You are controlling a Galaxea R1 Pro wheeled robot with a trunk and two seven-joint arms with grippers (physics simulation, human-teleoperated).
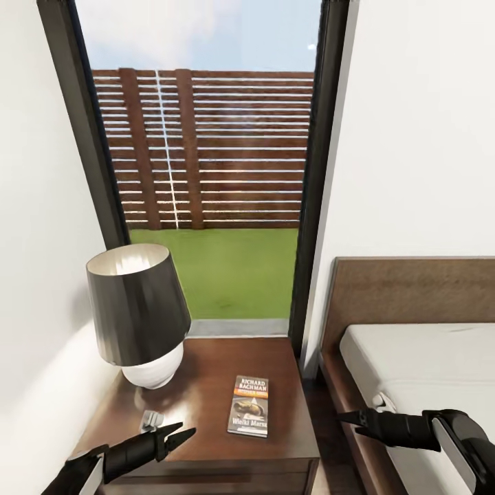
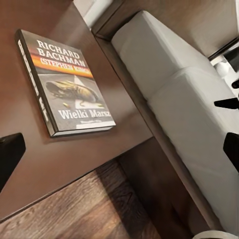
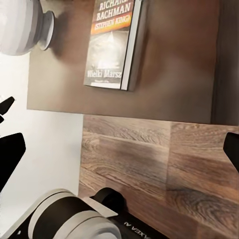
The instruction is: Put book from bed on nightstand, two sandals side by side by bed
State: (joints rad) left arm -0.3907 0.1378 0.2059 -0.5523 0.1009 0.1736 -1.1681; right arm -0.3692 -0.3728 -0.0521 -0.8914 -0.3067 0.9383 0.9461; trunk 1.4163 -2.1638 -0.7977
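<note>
Setting: bedroom in a home, simulator-rendered. Evidence: bed (image 1: 419, 357) with light-grey mattress, dark wooden frame and wide brown headboard; beside it a glossy dark-brown nightstand (image 1: 206, 392) bearing a lamp (image 1: 137, 316), dark shade on white round base, at its rear left corner. White walls, wood-plank floor (image 3: 149, 164). Tall dark-framed window, possibly a glazed door (image 1: 206, 172), faces lawn and slatted wooden fence.

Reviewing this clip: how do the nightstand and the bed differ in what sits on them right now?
The nightstand bears the book lying flat, cover up, plus a lamp; the bed shows only a bare light-grey mattress. The nightstand top is glossy dark-brown wood, while the bed's top surface is matte and pale. The left gripper hangs over the nightstand's front edge; the right gripper points into the gap beside the bed. Both have brown wood.
</note>
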